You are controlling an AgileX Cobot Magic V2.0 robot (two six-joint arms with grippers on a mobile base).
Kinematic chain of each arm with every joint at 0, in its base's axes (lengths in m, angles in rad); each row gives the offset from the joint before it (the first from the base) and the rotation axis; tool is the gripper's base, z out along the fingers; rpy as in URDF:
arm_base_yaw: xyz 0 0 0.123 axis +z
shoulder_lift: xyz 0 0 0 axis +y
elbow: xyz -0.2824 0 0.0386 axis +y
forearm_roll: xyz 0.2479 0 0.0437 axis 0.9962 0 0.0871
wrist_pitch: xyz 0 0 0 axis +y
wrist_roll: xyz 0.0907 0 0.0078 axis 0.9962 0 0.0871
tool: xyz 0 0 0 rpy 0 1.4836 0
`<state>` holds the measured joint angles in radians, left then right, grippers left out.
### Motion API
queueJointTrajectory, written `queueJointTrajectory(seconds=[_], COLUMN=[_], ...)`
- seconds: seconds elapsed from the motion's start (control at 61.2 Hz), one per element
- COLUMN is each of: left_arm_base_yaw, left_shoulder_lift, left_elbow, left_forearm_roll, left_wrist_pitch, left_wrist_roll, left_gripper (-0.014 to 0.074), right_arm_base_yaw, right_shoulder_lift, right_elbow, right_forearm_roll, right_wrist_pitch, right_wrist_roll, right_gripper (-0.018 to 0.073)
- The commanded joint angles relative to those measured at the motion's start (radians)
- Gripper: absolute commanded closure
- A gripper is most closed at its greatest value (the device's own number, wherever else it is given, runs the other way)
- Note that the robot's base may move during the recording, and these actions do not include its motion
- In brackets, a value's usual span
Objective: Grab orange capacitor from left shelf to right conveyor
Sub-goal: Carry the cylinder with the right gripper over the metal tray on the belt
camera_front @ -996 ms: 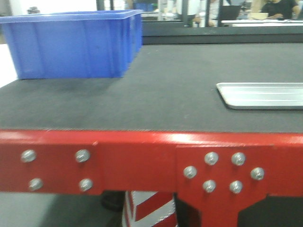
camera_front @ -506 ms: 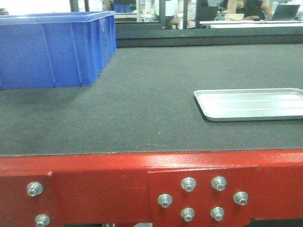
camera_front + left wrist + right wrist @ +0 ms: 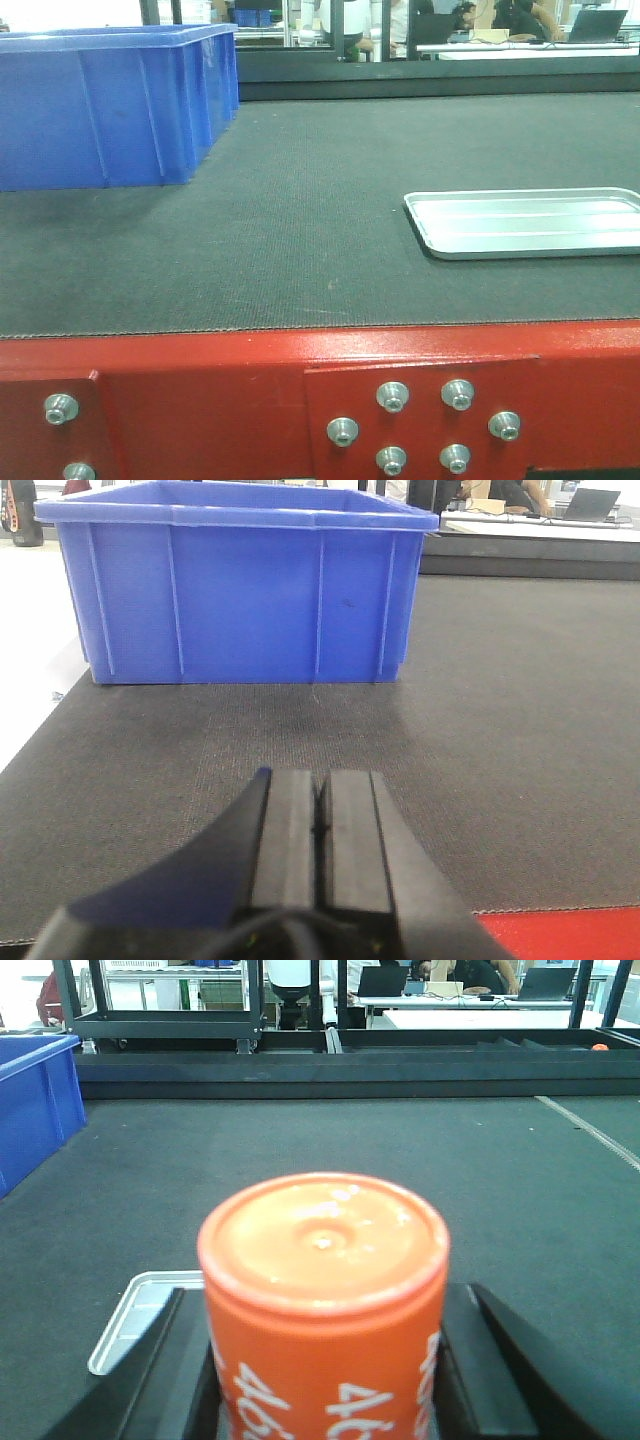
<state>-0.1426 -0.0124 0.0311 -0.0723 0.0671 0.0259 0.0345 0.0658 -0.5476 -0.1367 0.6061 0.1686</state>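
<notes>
Front view: a dark grey conveyor (image 3: pixel 300 230) fills the middle of the frame, its red frame (image 3: pixel 200 365) with silver bolts along the bottom edge. A large blue bin (image 3: pixel 100 100) sits on the belt at upper left. A shallow silver tray (image 3: pixel 525 222) lies on the belt at the right edge, well apart from the bin.

Left wrist view: the left gripper (image 3: pixel 320 825), at bottom centre, has its two dark fingers pressed together with nothing between them, pointing toward the bin.

Right wrist view: the right gripper (image 3: pixel 325 1380) is clamped on the orange capacitor (image 3: pixel 322 1300), one dark finger on each side. The capacitor fills the lower centre, white digits on its side, with the belt and a corner of the tray behind it.
</notes>
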Motion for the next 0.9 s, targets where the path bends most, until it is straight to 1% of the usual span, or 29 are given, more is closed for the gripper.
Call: queueJointTrajectory(seconds=[0.0, 0.604, 0.686, 0.882], left_arm_base_yaw=[-0.005, -0.005, -0.005, -0.005], left_shoulder_lift=[-0.012, -0.012, -0.012, -0.012], left_elbow=[-0.005, -0.005, -0.005, -0.005], left_forearm_roll=[-0.002, -0.002, -0.002, -0.002], left_wrist_pitch=[-0.091, -0.091, -0.091, -0.091], left_wrist_roll=[-0.001, -0.001, -0.001, -0.001], left_gripper=[0.0723, 0.0723, 0.0723, 0.0723], right_arm_base_yaw=[-0.005, -0.005, -0.005, 0.031], right_shoulder_lift=[0.016, 0.022, 0.057, 0.301], right_elbow=[-0.027, -0.027, -0.028, -0.079], right_forearm_roll=[-0.013, -0.011, -0.005, 0.042], right_wrist_pitch=[-0.092, -0.110, -0.127, -0.249], right_wrist_roll=[-0.004, -0.004, -0.004, -0.004], right_gripper=[0.0440, 0.0440, 0.0440, 0.0440])
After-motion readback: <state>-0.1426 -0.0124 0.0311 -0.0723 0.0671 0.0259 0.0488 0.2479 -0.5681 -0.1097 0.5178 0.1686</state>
